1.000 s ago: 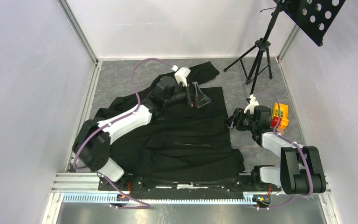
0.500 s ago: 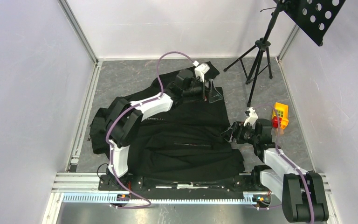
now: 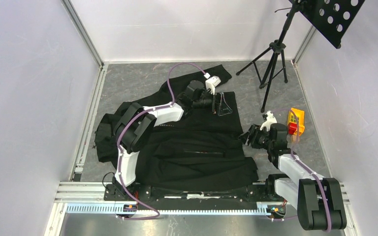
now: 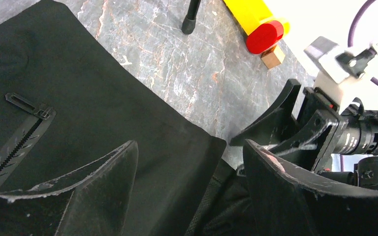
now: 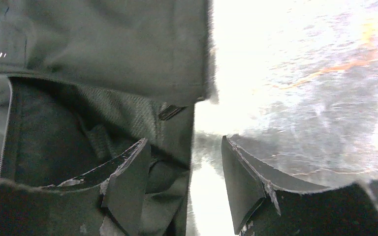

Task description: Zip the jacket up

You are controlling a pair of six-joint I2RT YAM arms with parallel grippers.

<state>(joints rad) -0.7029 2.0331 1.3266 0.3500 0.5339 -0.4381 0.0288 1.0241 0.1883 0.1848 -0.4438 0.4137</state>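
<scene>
Top external view: the jacket lies spread between both arms. The left gripper hangs parted and empty over its far right corner, with bare table beyond the fingertips. The right gripper, likewise spread and empty, straddles the jacket's right edge, fabric at one finger and bare table at the other.

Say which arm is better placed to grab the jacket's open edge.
Right, probably. The right gripper sits open at the jacket edge, where layers part; the left gripper hovers open above flat fabric.
</scene>
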